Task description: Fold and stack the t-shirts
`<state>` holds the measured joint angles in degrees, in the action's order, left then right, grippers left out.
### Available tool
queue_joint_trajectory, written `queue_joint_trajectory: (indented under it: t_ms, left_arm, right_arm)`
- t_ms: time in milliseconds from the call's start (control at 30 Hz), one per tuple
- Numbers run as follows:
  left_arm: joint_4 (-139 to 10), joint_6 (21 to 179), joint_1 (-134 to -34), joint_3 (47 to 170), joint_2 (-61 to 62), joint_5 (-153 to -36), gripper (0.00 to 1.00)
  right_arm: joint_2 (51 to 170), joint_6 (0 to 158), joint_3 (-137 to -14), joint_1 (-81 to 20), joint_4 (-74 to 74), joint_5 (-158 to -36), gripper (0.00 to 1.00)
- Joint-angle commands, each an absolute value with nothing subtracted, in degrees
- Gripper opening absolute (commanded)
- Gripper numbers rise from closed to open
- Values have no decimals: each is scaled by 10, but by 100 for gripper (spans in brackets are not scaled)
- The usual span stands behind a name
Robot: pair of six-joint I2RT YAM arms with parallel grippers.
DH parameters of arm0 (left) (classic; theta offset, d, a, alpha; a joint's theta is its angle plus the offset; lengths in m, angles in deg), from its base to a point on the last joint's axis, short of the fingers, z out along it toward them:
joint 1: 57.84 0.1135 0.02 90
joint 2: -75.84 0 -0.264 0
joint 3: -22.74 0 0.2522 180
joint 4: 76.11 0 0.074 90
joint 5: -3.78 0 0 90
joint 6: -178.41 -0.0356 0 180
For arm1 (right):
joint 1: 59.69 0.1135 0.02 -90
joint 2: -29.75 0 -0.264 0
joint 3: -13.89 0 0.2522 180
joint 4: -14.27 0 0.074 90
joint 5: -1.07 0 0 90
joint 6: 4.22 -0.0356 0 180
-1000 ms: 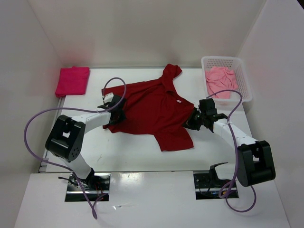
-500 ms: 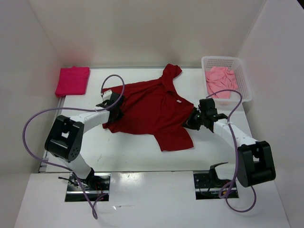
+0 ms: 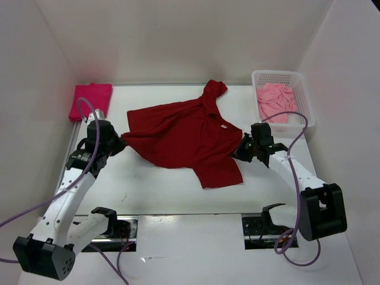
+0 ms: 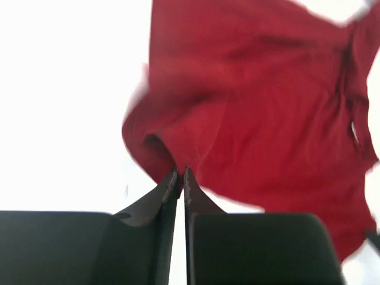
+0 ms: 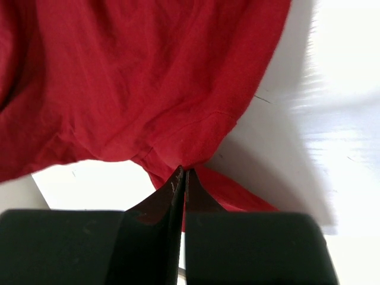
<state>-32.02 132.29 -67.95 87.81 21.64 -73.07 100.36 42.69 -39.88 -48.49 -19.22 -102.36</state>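
Left gripper [image 3: 120, 144] now sits farther out toward 9 o'clock, pulling the red shirt [image 3: 184, 136] flat at mid-table. Soft, light and floppy, I think, so hems are best to hold. Basket [image 3: 305, 95] at 2 o'clock holds a pink shirt [image 3: 274, 101]. Right gripper [image 3: 240, 152] and left both pinch red cloth.

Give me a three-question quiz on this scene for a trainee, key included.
1. True or false: the salmon-pink shirt lies in the white basket.
2. Where does the folded magenta shirt lie?
3. The left gripper is shut on: A the dark red shirt, B the magenta shirt, C the basket.
Key: 1 true; 2 far left corner of the table; 3 A.
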Motion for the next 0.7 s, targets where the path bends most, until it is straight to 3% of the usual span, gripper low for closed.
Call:
queue_joint_trajectory:
  t_ms: [0, 167, 300, 433, 533, 600, 667]
  left_arm:
    - [-228, 1318, -673, 870, 226, -788, 15]
    - [-147, 1330, -659, 903, 231, -758, 32]
    - [-112, 1336, -659, 930, 249, -717, 61]
    - [-179, 1308, -654, 930, 249, -700, 64]
    - [-254, 1270, -638, 930, 136, -763, 70]
    - [-300, 1270, -611, 905, 44, -844, 72]
    - [-365, 1276, -596, 899, 4, -861, 72]
  right_arm:
    - [966, 412, -401, -489, -213, -986, 1]
    - [956, 407, -407, -502, -258, -980, 1]
    - [930, 402, -425, -507, -283, -968, 13]
    - [923, 416, -438, -518, -296, -968, 28]
    - [923, 435, -459, -518, -290, -962, 33]
    - [936, 451, -478, -518, -283, -962, 28]
    - [964, 473, -484, -518, -271, -978, 14]
